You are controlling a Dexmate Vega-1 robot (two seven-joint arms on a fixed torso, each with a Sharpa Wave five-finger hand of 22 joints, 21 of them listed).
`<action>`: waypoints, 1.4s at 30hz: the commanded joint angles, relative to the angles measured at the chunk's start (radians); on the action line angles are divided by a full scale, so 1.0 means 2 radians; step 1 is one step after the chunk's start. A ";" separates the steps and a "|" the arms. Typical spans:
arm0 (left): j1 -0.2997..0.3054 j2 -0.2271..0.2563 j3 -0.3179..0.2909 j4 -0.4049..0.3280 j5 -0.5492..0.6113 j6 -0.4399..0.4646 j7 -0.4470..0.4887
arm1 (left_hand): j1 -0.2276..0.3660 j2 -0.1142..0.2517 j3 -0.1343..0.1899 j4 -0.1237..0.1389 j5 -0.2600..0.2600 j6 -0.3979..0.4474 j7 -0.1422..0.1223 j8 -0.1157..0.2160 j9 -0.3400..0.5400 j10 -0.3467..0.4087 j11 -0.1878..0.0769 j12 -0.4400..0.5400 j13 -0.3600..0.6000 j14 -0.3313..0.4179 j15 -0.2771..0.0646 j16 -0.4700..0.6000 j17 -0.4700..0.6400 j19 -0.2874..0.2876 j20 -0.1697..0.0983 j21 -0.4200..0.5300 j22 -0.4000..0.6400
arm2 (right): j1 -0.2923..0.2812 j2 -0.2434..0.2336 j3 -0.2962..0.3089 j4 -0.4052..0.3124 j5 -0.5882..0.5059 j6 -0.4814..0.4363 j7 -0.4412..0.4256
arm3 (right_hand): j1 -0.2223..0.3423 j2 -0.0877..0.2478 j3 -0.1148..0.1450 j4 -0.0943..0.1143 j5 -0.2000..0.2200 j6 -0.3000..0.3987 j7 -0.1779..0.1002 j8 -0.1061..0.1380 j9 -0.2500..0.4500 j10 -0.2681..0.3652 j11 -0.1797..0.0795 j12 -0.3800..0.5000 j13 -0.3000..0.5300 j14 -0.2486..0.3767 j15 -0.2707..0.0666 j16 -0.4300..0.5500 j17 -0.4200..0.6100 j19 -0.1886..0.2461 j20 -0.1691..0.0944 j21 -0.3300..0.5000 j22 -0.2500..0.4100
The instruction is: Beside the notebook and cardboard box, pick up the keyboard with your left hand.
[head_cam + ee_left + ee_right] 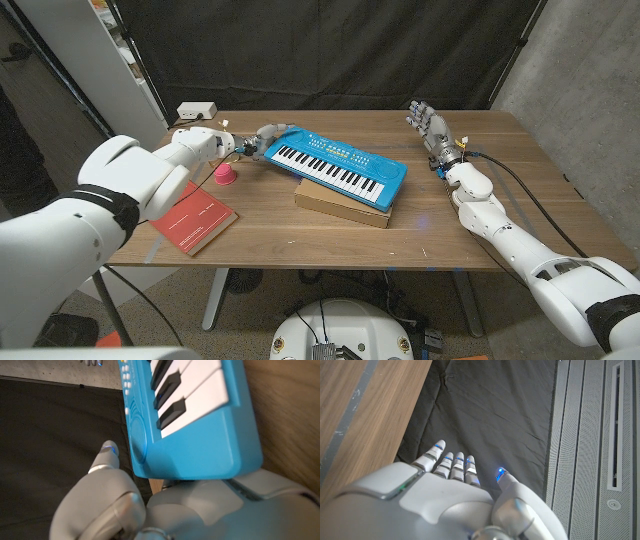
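- Where the one wooden table (480, 150) carries the things, a single blue keyboard (335, 167) lies slantwise near its middle, its right end resting on one flat cardboard box (335, 206).
- The left hand (262, 140) is at the keyboard's left end, which juts out past the box; in the left wrist view the blue corner (200, 450) sits against that hand (150, 505).
- One red notebook (195, 217) lies to the left of the box, apart from it, near the table's front edge.
- One small pink cup (226, 173) stands between the notebook and the keyboard's left end.
- One white box (196, 110) sits at the table's back edge, behind the left hand.
- The right hand (429, 125) holds nothing, fingers straight and spread, well to the right of the keyboard.
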 commanded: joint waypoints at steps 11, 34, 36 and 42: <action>0.075 0.053 -0.014 -0.186 -0.013 0.066 0.078 | 0.305 0.056 0.004 0.000 -0.008 0.118 0.035 0.037 0.012 0.121 -0.071 0.043 0.033 0.143 -0.105 0.057 0.014 0.119 -0.084 0.051 0.014 | -0.002 -0.002 0.001 0.000 -0.001 0.002 -0.003 | 0.004 0.028 0.005 -0.001 0.003 0.007 0.000 0.001 0.003 0.007 0.001 0.001 0.001 0.004 0.000 0.002 0.001 -0.003 -0.044 0.001 0.001; 0.245 0.054 -0.138 -0.370 -0.155 0.001 0.323 | 0.375 0.105 -0.005 0.002 -0.011 0.392 -0.007 0.119 0.013 0.319 -0.109 0.122 0.086 0.381 -0.162 0.145 0.041 0.208 -0.150 0.180 0.032 | -0.013 -0.012 -0.001 -0.032 -0.012 -0.005 -0.017 | 0.005 0.028 0.006 -0.002 0.003 0.008 0.000 0.000 0.003 0.008 0.002 0.000 0.001 0.006 0.000 0.002 0.001 -0.004 -0.045 0.000 0.001; 0.250 0.055 -0.139 -0.379 -0.160 -0.001 0.329 | 0.376 0.104 -0.005 0.002 -0.011 0.394 -0.006 0.119 0.013 0.321 -0.108 0.122 0.087 0.384 -0.162 0.146 0.042 0.209 -0.150 0.183 0.032 | -0.015 -0.014 0.000 -0.036 -0.011 -0.006 -0.019 | 0.005 0.028 0.007 -0.003 0.003 0.008 0.000 0.000 0.003 0.008 0.002 0.000 0.001 0.006 0.000 0.002 0.001 -0.004 -0.046 0.001 0.001; 0.259 0.058 -0.139 -0.398 -0.170 -0.006 0.338 | 0.378 0.102 -0.006 0.001 -0.011 0.396 -0.004 0.117 0.012 0.325 -0.107 0.122 0.089 0.386 -0.162 0.146 0.043 0.210 -0.151 0.189 0.032 | -0.022 -0.019 0.002 -0.050 -0.013 -0.008 -0.025 | 0.006 0.028 0.007 -0.003 0.003 0.008 0.000 0.000 0.003 0.008 0.002 0.000 0.001 0.006 0.000 0.001 0.001 -0.005 -0.046 0.000 0.001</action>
